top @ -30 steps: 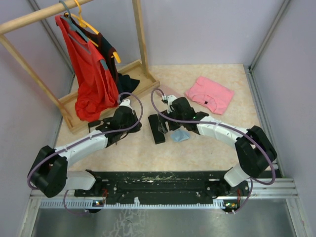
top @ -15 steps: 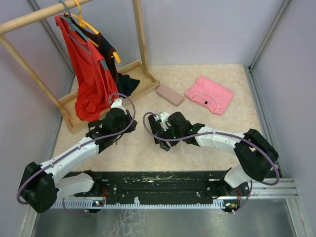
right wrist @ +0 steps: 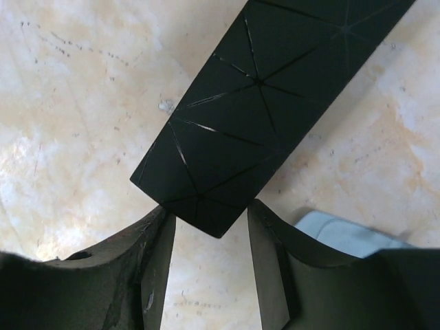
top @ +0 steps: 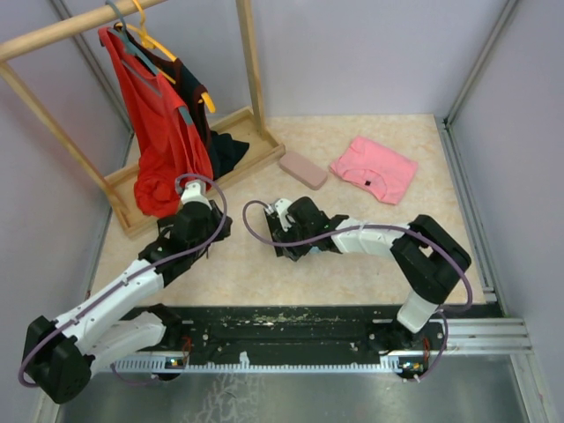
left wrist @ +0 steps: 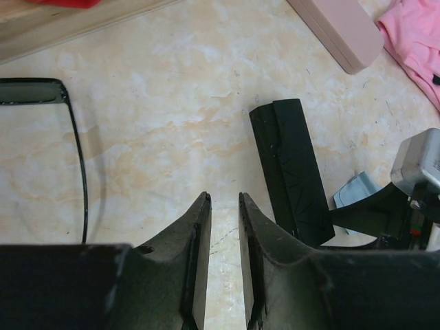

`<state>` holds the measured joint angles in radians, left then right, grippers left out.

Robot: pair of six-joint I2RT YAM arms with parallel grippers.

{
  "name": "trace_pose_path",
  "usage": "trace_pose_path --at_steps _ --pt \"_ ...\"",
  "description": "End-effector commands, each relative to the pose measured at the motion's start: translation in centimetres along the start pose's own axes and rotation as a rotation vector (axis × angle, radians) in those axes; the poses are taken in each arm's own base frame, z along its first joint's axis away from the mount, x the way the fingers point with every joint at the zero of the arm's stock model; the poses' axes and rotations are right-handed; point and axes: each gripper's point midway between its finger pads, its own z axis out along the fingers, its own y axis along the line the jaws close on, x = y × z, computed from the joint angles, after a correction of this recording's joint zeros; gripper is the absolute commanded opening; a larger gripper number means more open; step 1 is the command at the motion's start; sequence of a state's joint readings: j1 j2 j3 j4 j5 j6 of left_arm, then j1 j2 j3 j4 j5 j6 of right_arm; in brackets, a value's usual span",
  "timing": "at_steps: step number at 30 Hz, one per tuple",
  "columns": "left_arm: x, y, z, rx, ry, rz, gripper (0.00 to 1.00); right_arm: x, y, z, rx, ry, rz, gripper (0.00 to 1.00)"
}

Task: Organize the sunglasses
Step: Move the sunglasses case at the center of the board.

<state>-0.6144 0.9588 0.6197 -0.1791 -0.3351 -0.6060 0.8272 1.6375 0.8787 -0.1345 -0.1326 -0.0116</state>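
Observation:
The black-framed sunglasses (left wrist: 41,93) lie on the floor at the left of the left wrist view, one dark lens and a thin temple showing. My left gripper (left wrist: 223,197) hovers to their right, jaws a narrow gap apart with nothing between them; it also shows in the top view (top: 205,227). My right gripper (right wrist: 210,213) is open, low over the floor, with a corner of the black oblong case (right wrist: 268,117) between its fingertips. In the top view that gripper (top: 278,234) covers most of the case. The reddish-brown sunglasses are out of view.
A pink oblong case (top: 302,170) and a folded pink shirt (top: 374,167) lie at the back. A light blue cloth (left wrist: 357,189) lies next to the black case (left wrist: 289,168). A wooden clothes rack (top: 189,167) with red and dark garments stands at the back left.
My left arm has drawn back to the left, away from the black case. My right gripper has moved down and nearer along the black case to its end.

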Motion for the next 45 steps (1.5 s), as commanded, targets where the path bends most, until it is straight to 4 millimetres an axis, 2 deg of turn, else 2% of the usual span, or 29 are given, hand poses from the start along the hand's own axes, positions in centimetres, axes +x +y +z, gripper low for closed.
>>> trace_pose_path --at_steps 1,5,12,14,19,21,23,26,28,31,35,39,45 --pt "-0.3 1.8 -0.9 -0.056 -0.049 -0.044 0.29 -3.5 0.0 1.4 0.004 -0.083 -0.03 0.46" --pt "-0.7 2.1 -1.4 -0.063 -0.067 -0.044 0.3 -4.7 -0.5 2.3 0.025 -0.103 -0.031 0.47" --pt "-0.8 2.0 -1.5 -0.062 -0.06 -0.034 0.3 -7.9 -1.6 4.7 0.054 -0.102 -0.072 0.48" --pt "-0.7 2.0 -1.6 -0.06 -0.057 -0.035 0.3 -8.8 -2.3 5.4 0.079 -0.103 -0.086 0.51" --pt "-0.6 2.3 -1.8 -0.07 -0.055 -0.034 0.3 -10.3 -4.4 6.8 0.094 -0.115 -0.074 0.66" --pt "-0.7 2.5 -2.0 -0.078 -0.059 -0.031 0.31 -10.9 -4.6 6.2 0.089 -0.127 -0.075 0.7" --pt "-0.9 2.7 -2.1 -0.086 -0.069 -0.028 0.31 -11.7 -4.2 4.8 0.079 -0.163 -0.084 0.74" --pt "-1.1 3.2 -2.2 -0.106 -0.083 -0.025 0.38 -12.7 -3.4 1.6 0.055 -0.225 -0.096 0.78" --pt "-1.2 3.3 -2.3 -0.11 -0.089 -0.024 0.41 -13.4 -3.6 -0.6 0.04 -0.268 -0.092 0.8" --pt "-1.2 3.1 -2.3 -0.099 -0.088 -0.026 0.41 -13.9 -5.7 -3.3 0.078 -0.301 -0.06 0.81" --pt "-1.0 2.9 -2.3 -0.083 -0.083 -0.032 0.42 -13.9 -10.3 -5.1 0.215 -0.257 -0.046 0.81" --pt "-0.9 2.6 -2.4 -0.066 -0.073 -0.031 0.42 -14.0 -13.9 -4.5 0.257 -0.171 -0.086 0.87" --pt "-0.7 2.0 -2.6 -0.04 -0.046 -0.022 0.47 -15.1 -18.7 -1.5 0.236 -0.1 -0.103 0.92"
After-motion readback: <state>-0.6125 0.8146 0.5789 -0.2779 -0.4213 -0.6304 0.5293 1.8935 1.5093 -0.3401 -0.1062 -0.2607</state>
